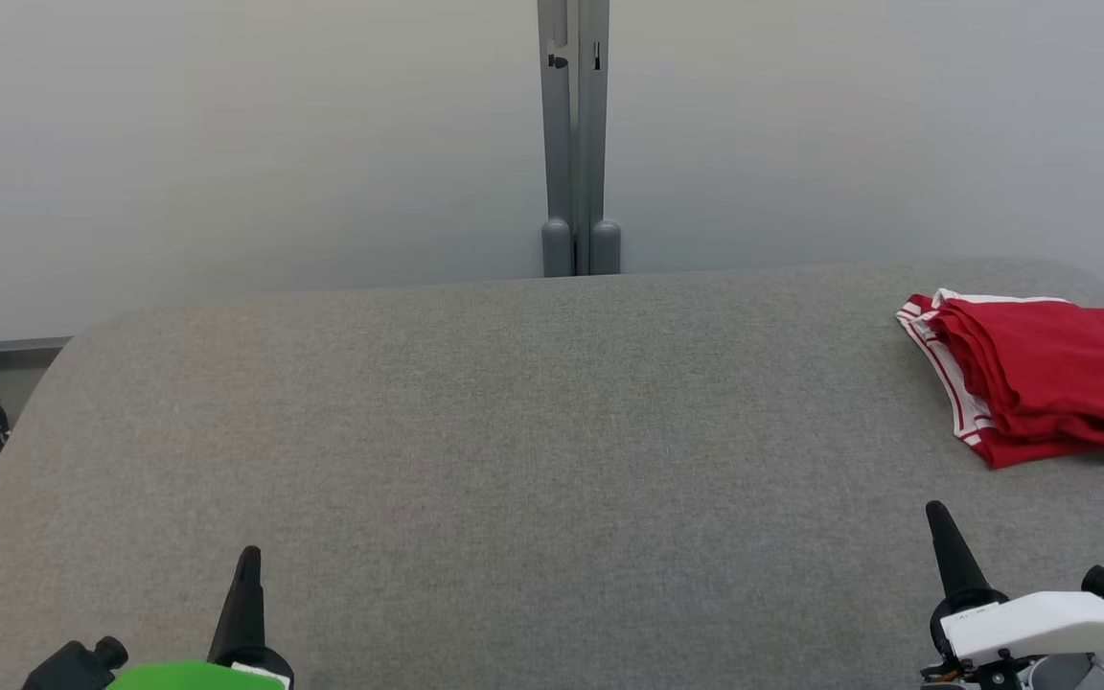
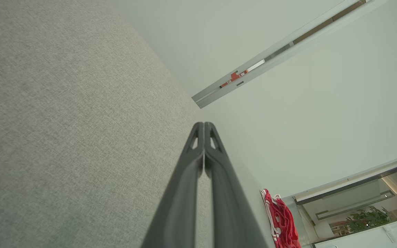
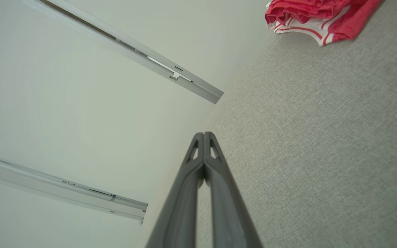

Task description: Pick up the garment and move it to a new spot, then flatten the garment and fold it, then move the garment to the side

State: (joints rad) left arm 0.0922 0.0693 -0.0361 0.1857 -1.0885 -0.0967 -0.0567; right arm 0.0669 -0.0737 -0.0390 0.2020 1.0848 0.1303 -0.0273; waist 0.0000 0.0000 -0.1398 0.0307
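1. A grey fabric-covered table (image 1: 514, 431) with rounded far corners spans the head view; its weave is plain and even.
2. Behind it rises a pale wall (image 1: 226, 144), split by a grey post (image 1: 578, 144) with two rounded feet at the table's far edge.
3. The red garment (image 1: 1041, 379), white-striped along one edge, lies folded in a loose stack at the table's far right, near the edge.
4. The left gripper (image 1: 250, 556) shows at the near left, fingers pressed together, holding nothing.
5. The right gripper (image 1: 936, 510), at the near right, is likewise closed and empty, well apart from the garment.
6. The left wrist view shows a plant (image 2: 367, 220) beyond the garment.
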